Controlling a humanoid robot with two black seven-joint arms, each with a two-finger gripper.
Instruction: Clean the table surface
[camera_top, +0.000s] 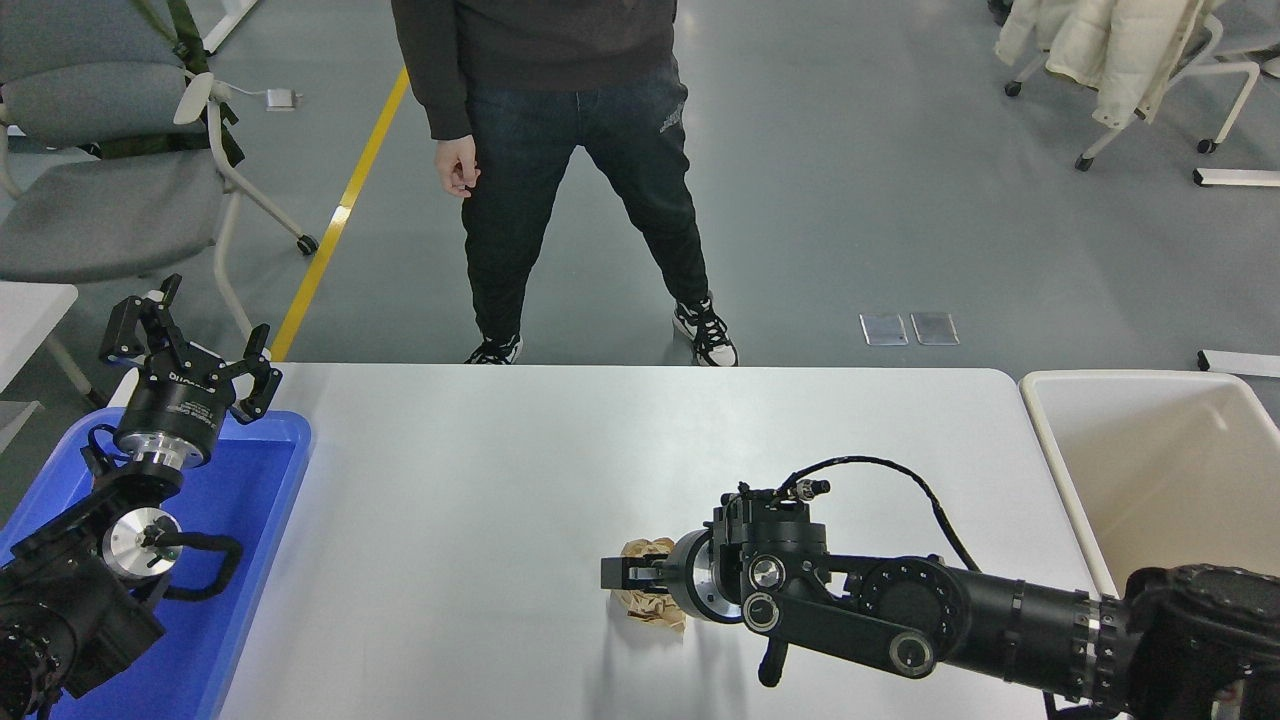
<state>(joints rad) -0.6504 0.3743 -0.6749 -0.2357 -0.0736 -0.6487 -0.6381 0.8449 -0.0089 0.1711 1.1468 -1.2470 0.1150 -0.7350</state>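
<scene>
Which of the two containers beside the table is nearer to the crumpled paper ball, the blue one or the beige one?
The blue tray at the table's left end is slightly nearer to the paper ball. The beige bin stands at the right end. The right gripper is at the ball.

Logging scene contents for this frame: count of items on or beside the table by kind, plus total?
Paper ball: 1, crumpled, tan, on the table, at the right end effector
Blue tray: 1, at the left edge, with the left end effector over it
Beige bin: 1, at the right edge
Total: 3
</scene>
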